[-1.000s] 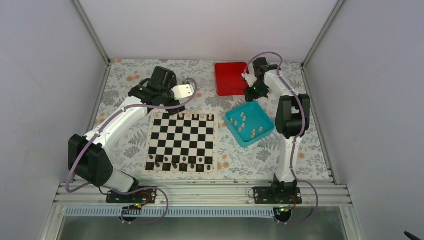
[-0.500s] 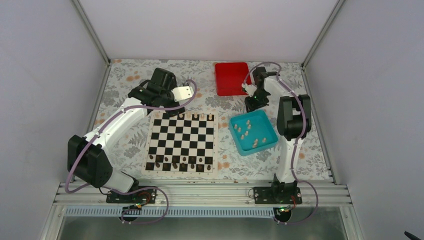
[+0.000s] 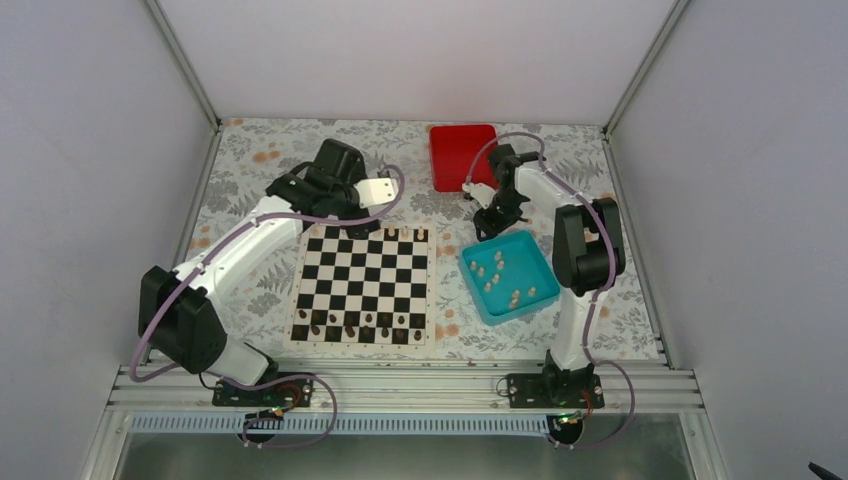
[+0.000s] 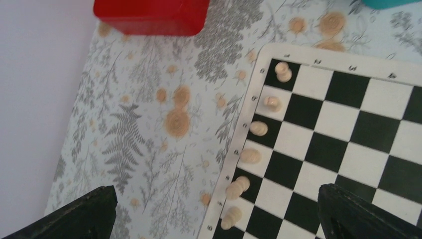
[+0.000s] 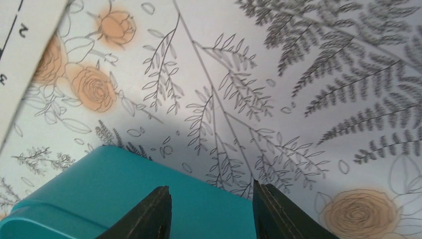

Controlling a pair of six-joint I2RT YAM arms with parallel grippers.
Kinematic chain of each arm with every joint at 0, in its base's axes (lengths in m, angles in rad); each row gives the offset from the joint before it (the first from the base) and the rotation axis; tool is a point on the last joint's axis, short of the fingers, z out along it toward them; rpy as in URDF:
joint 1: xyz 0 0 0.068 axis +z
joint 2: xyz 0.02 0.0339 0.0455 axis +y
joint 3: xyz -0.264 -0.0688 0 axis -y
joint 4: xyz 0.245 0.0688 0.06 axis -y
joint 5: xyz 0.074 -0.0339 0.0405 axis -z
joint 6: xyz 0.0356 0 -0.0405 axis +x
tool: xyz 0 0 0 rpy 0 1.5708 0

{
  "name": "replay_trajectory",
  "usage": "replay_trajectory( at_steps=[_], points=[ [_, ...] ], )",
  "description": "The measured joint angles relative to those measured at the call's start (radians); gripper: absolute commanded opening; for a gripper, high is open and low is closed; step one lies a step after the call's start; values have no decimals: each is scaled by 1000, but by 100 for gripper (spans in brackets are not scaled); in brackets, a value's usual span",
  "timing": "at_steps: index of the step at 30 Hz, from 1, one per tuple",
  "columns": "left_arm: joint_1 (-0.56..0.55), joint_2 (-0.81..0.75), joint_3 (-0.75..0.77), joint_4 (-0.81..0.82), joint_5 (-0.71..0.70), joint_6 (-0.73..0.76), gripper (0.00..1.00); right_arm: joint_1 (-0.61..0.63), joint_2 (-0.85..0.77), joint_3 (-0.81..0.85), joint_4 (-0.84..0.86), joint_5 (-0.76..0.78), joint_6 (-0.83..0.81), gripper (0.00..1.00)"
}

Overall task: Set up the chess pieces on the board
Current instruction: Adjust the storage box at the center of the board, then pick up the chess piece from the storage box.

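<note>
Overhead view:
- The board lies at centre frame on the floral bench.
- Cream pieces stand along its top row, and dark pieces line its bottom edge.
- More cream pieces lie loose in the teal tray, just right of the board.
- The red box sits above the tray, apart from it.

Right end effector:
- You have it at the tray's upper-left corner, between tray and box.
- In the right wrist view, the end effector shows two dark fingers at the bottom of the frame. The teal wall fills the gap between them, and it is pushing the tray's wall.
- The loose pieces lie to the lower right of the end effector in the overhead view, apart from the fingers.

Left end effector:
- It hangs at upper centre, just above the board's top edge.
- In the left wrist view, the fingers sit in the bottom corners, spread wide and holding nothing.
- Six pieces run in a column down the board's left edge. The lowest two fall between the fingers, near the bottom of the frame.
- The box is at top left.
</note>
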Motion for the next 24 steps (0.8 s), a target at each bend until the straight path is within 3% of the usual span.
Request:
replay_trajectory(
  at_steps=[8,13,24],
  points=[
    [-143,125,143,-39,-2,-6,100,5,-64,-84,5,-25,-31,49],
    [-242,233,275,-66,24,-8,100,-27,-178,-120,40,-50,-47,57],
    [-394,458,509,-67,68,-8,99,-279,-414,-191,90,-63,-73,59]
  ],
)
